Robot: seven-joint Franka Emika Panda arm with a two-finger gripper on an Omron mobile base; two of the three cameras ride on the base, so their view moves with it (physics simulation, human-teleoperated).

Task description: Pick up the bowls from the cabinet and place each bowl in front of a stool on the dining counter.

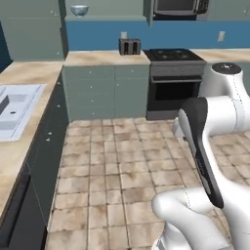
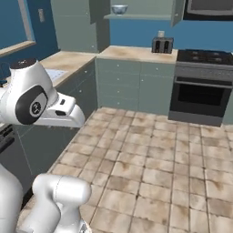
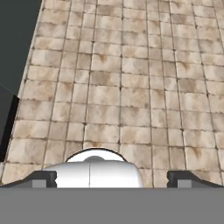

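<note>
A white bowl with blue pattern [image 1: 79,10] [image 2: 119,8] stands on the shelf board [image 1: 105,17] [image 2: 136,16] of the grey-green wall cabinet [image 1: 31,29] [image 2: 75,22] far across the room, high above the worktop. The red bowl, the stool and the dining counter are out of view. My gripper [image 3: 116,179] is open with nothing between its fingertips [image 3: 43,178], which stand wide apart. It points down at the tiled floor [image 3: 122,87], far from the bowl. The arm is folded close over the base.
A toaster [image 1: 130,46] [image 2: 162,44] sits on the marble worktop below the shelf. The stove [image 1: 176,78] [image 2: 202,86] stands to its right, with a microwave [image 1: 178,6] above. A sink counter [image 1: 14,107] runs along the left. Open tiled floor [image 1: 117,161] lies ahead.
</note>
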